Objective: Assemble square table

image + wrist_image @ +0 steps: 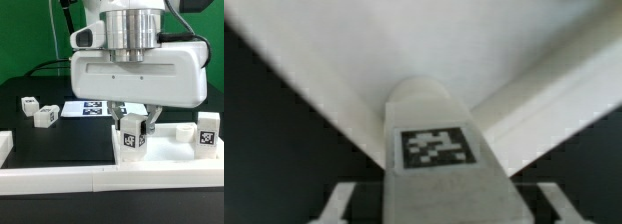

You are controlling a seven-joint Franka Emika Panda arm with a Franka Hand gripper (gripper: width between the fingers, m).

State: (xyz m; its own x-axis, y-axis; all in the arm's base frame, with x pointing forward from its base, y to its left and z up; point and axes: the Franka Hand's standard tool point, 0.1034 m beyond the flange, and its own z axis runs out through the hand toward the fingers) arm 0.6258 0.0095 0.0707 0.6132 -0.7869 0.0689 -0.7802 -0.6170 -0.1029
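Note:
A white tagged leg (131,142) stands upright under my hand, at the near corner of the large white square panel (176,130). In the wrist view the leg (438,145) rises toward the camera with its tag on a side face, and the panel (367,50) spreads out behind it. My gripper (134,124) straddles the leg's top. Its fingers (349,200) show on either side of the leg, closed on it. Two loose legs (28,103) (44,116) lie at the exterior view's left, and another (207,133) stands at the right.
The marker board (90,108) lies flat behind my hand. Long white border bars run along the front (110,182) and the exterior view's left (5,147). The table is black.

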